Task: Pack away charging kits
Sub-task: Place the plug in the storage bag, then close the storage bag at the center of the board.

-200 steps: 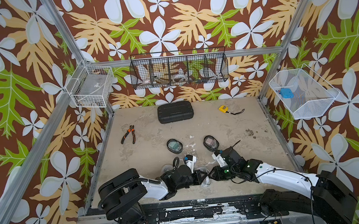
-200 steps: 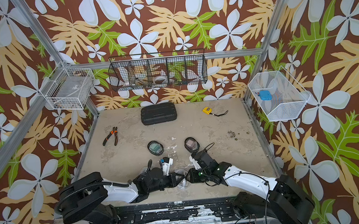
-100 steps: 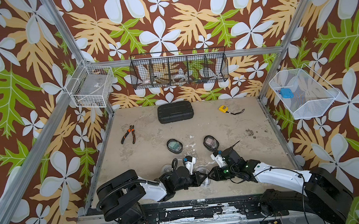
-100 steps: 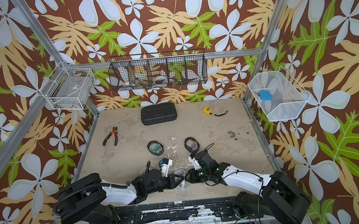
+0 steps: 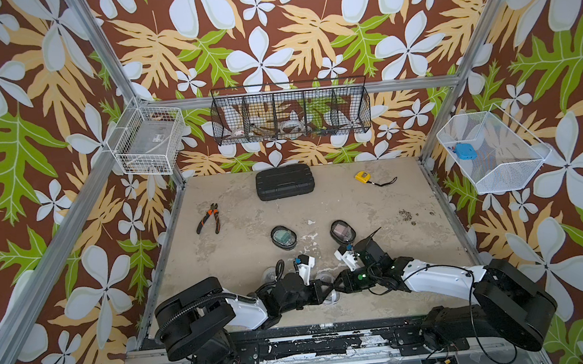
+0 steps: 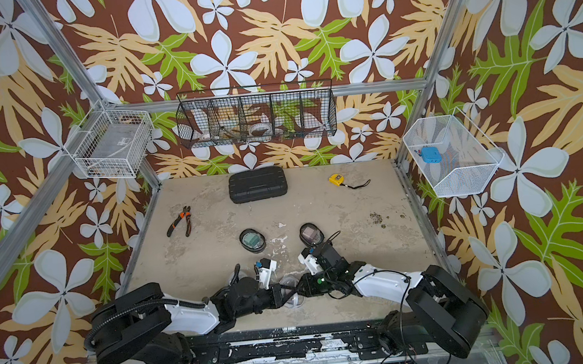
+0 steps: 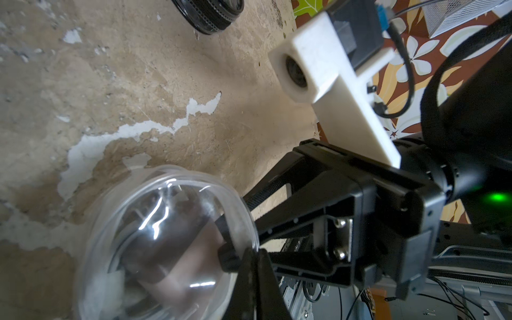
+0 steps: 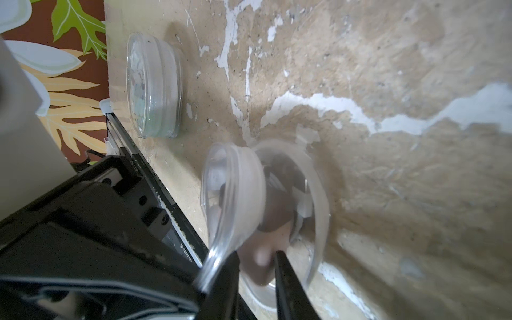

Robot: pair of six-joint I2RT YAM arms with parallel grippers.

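Everything in my next move hangs on the open clear case (image 7: 166,235) at the near middle of the table (image 5: 376,211), where my two arms meet nose to nose. The case lies straight ahead of both sets of fingers, one arm reaching in from each side, so neither is meaningfully nearer. The left fingers (image 7: 253,277) are fully closed, pinched on the rim of the case's domed lid (image 8: 232,194), which stands tilted up off the shallow base (image 8: 322,210). The right fingers (image 8: 286,279) are parted only a little and, as far as the smear lets me judge, clamped on a dusty-pink plug (image 8: 260,266), with their tips reaching in under the raised lid toward the base. I judge the plug has to travel forward and down along the line of the right fingers, and the lid cannot drop until those fingers are out. I can't make out the case's long axis, since both top views bury it under the arms, nor can I see where the hinge sits. The right wrist view is too blurred to show whether the plug already rests on the base. A whitish mass (image 7: 110,279) shows through the plastic, but I can't say it is the coiled cable. Off to the side a second clear case (image 8: 155,88) lies shut. Beyond the arms sit a teal-filled black-rimmed case (image 5: 283,236) and a pink-filled black-rimmed case (image 5: 343,230).
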